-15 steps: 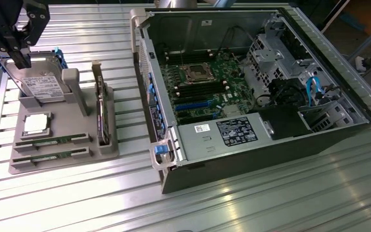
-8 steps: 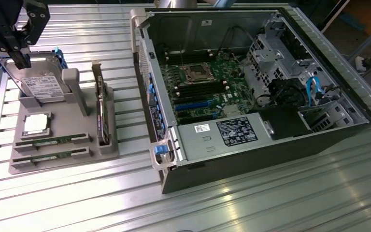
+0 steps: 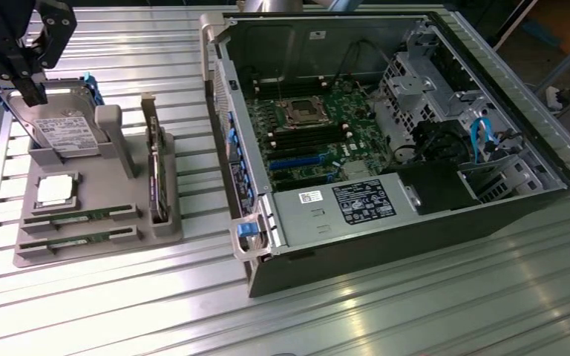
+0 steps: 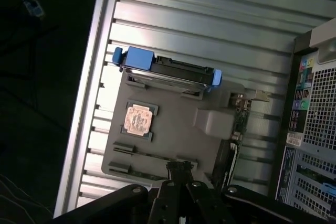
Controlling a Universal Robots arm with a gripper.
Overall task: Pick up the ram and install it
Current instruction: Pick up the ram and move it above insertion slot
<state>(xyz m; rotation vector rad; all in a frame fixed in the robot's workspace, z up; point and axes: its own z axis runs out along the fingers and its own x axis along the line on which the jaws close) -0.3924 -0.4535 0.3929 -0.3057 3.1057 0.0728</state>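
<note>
The hand point(image 3: 30, 93), narrow and empty, hangs near the hard drive point(image 3: 62, 130); reaching for the ram point(image 3: 79, 217) might clip the neighbouring CPU point(image 3: 56, 189)

The ram point(image 3: 77, 217) and its twin point(image 3: 72, 242) are green, the holder point(image 3: 156, 231) grey, the drive bracket point(image 3: 87, 81) blue, the ribbed counter point(image 3: 384, 319) silver, the motherboard point(image 3: 310, 137) green, the case point(image 3: 384, 245) and end effector point(image 4: 181, 166) black.

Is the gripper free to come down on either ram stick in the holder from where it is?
Probably yes. The gripper hangs above the hard drive; both ram sticks lie uncovered at the other end of the holder, with the upright card off to one side.
</note>
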